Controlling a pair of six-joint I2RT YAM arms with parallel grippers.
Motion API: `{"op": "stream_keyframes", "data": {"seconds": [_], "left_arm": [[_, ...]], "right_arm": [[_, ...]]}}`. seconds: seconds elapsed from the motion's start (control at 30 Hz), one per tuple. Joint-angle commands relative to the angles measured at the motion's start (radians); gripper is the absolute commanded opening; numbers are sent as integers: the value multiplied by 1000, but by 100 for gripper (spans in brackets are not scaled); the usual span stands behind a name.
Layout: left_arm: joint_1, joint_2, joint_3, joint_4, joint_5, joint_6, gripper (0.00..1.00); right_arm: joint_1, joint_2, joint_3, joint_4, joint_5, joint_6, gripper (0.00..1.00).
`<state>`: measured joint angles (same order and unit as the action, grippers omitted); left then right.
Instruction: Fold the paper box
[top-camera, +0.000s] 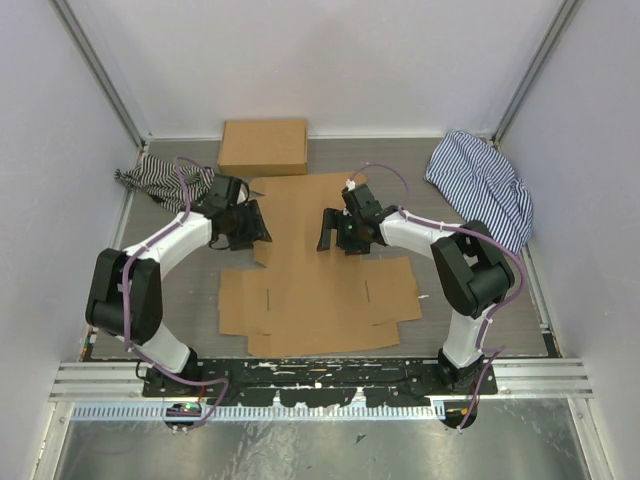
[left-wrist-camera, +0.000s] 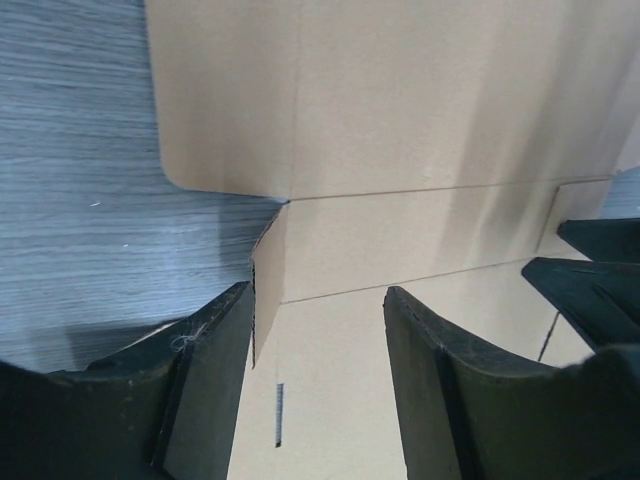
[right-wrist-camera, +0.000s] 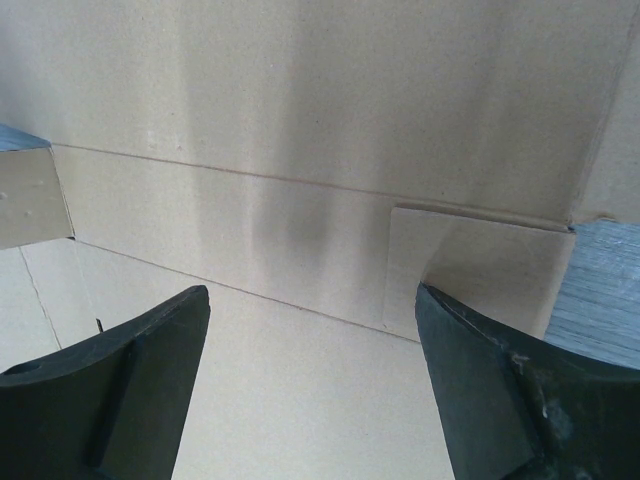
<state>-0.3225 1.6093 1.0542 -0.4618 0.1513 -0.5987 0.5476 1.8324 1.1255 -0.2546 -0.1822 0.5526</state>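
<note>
Nearest the lens, in each wrist view, dark fingers (left-wrist-camera: 205, 390) stand apart with only cardboard between them. The left gripper (top-camera: 245, 225) and right gripper (top-camera: 335, 232) are both open and hold nothing, poised low over the sheet (contact cannot be confirmed). Beneath them the paper box (top-camera: 315, 275) lies unfolded and flat on the table (top-camera: 340, 158), between the two arms. It is judged light and thin, stiff between creases and ready to hinge along its score lines. Its smooth faces would likely slip, so edges and side flaps (left-wrist-camera: 268, 285) are the better holds; one flap stands slightly raised beside the left fingers. The long axis seems to run near to far, with the broad flapped end toward the arm bases and the narrower end pointing at the back wall. Farther off sit a closed cardboard box (top-camera: 264, 146) and striped cloths (top-camera: 480, 185).
</note>
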Motion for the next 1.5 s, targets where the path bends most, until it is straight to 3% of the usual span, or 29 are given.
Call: {"op": "stream_keyframes", "data": {"seconds": [0.0,0.33,0.83,1.3,1.47], "left_arm": [[-31,34,22,59,93,-56,61],[-122,126,63,101,80,-100,61],[-125,271,73,45,4,-121,60],[-126,-46,166,-168,-64,-68,65],[-125,-177,122,-242,-86,-55,65]], "right_arm": [[2,64,-47,-11,16,-2,89],[2,63,-51,-14,17,1,89],[1,75,-36,-63,58,9,89],[1,-136,119,-266,184,-29,91],[2,-267,135,-401,289,-17,95]]}}
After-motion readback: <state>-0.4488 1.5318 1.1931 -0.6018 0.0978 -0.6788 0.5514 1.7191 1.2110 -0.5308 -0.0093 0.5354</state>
